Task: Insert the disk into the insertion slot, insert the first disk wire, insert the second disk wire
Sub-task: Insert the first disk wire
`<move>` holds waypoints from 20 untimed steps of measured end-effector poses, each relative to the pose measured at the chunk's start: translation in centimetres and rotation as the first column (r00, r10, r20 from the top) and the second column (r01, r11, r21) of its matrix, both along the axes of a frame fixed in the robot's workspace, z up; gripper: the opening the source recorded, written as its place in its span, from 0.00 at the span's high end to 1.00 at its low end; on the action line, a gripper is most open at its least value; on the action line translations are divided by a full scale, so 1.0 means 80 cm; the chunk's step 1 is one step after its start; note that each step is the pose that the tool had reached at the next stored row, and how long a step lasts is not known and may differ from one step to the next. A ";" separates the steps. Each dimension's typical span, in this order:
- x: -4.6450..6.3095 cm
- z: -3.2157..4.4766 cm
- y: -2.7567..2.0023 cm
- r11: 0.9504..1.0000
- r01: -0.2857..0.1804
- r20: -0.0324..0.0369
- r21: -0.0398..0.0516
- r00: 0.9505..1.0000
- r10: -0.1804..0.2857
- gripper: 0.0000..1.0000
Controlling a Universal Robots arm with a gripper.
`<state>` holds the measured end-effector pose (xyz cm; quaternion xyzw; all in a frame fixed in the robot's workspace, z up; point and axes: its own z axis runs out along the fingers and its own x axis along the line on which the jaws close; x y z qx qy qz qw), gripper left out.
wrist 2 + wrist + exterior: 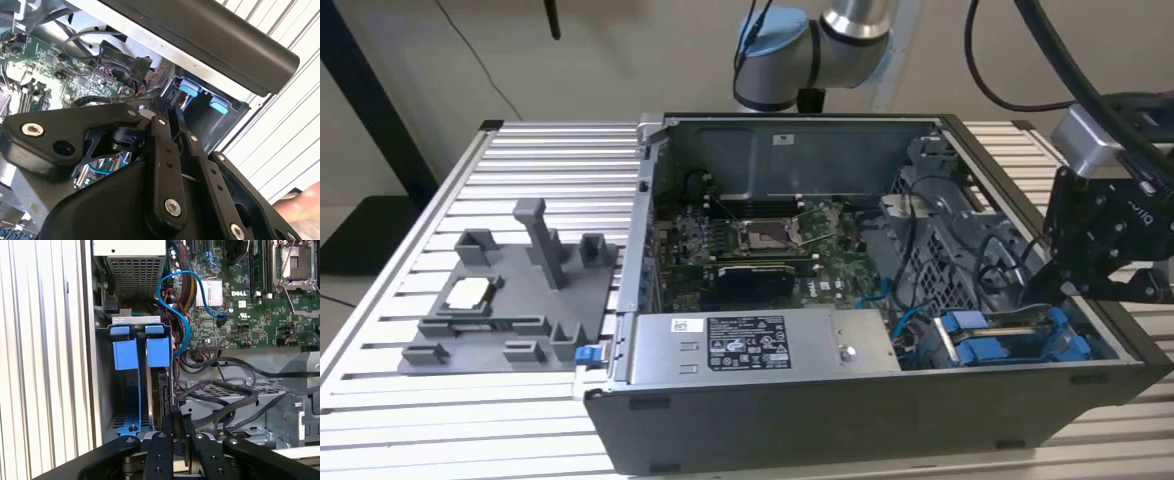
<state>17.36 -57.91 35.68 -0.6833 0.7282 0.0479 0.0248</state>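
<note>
Hovering claw (176,416), disk (164,390) edge, narrow slot (107,390)

A grey power-supply box (761,345) (white sticker) sits beside the motherboard (767,250) — a grey fixture (507,320) on the table (400,390).

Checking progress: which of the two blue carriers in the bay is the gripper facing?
The gripper faces the carrier nearer the motherboard, beside the blue cable; the other carrier sits by the case wall.
</note>
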 end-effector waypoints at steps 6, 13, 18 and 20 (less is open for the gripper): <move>-0.001 -0.0084 -0.0010 1.000 0.000 0.000 -0.001 1.000 0.000 0.81; -0.002 -0.0153 -0.0011 1.000 0.001 0.001 -0.003 1.000 -0.001 0.81; -0.002 -0.0175 -0.0011 1.000 0.001 0.001 -0.003 1.000 -0.001 0.81; -0.002 -0.0182 -0.0011 1.000 0.001 0.001 -0.003 1.000 -0.001 0.81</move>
